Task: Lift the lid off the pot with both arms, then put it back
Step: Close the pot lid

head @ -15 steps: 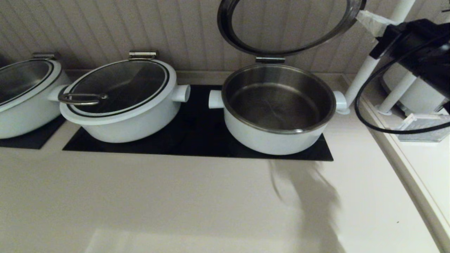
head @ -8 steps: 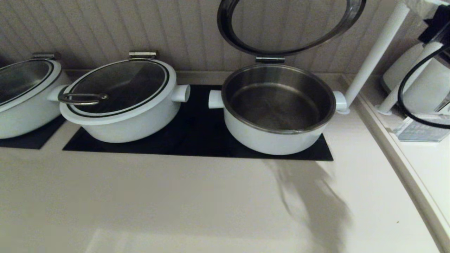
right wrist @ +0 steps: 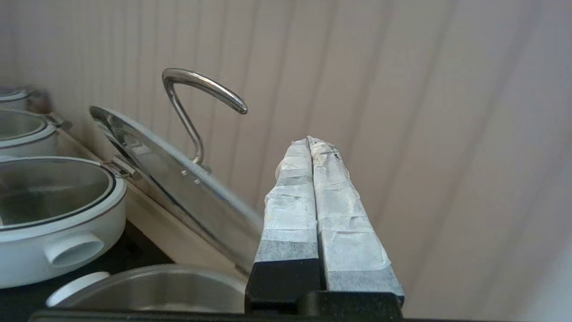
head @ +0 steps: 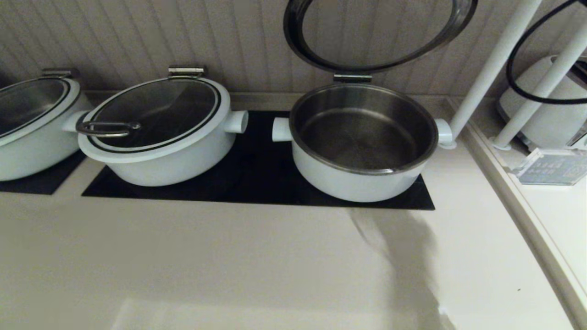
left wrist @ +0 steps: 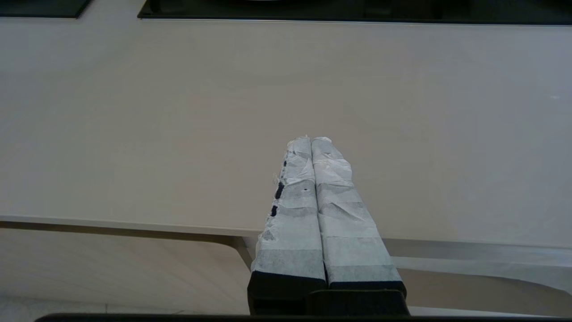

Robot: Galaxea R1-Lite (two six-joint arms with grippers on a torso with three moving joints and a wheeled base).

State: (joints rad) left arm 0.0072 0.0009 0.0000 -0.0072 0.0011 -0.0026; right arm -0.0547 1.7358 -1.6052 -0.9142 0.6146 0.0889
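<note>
The pot [head: 362, 183] stands open on the right of the black cooktop, its steel inside bare. Its glass lid [head: 321, 62] is swung up on the rear hinge [head: 352, 78] and leans near the panelled wall. In the right wrist view the lid [right wrist: 178, 188] shows edge-on with its curved steel handle [right wrist: 196, 85], above the pot's rim [right wrist: 156, 286]. My right gripper [right wrist: 309, 139] is shut and empty, raised beside the lid, apart from the handle. My left gripper [left wrist: 311, 139] is shut and empty, low over the counter's front edge. Neither gripper shows in the head view.
A wider closed pot with a loop handle [head: 156, 128] sits left of the open one, and a third pot [head: 27, 123] at far left. White posts [head: 490, 68], a black cable [head: 518, 68], a white appliance [head: 545, 114] and a clear box [head: 550, 167] are at the right.
My right arm has risen to the upper right and left the head view; only its cable loop still shows. The lid stays raised and the pots have not moved.
</note>
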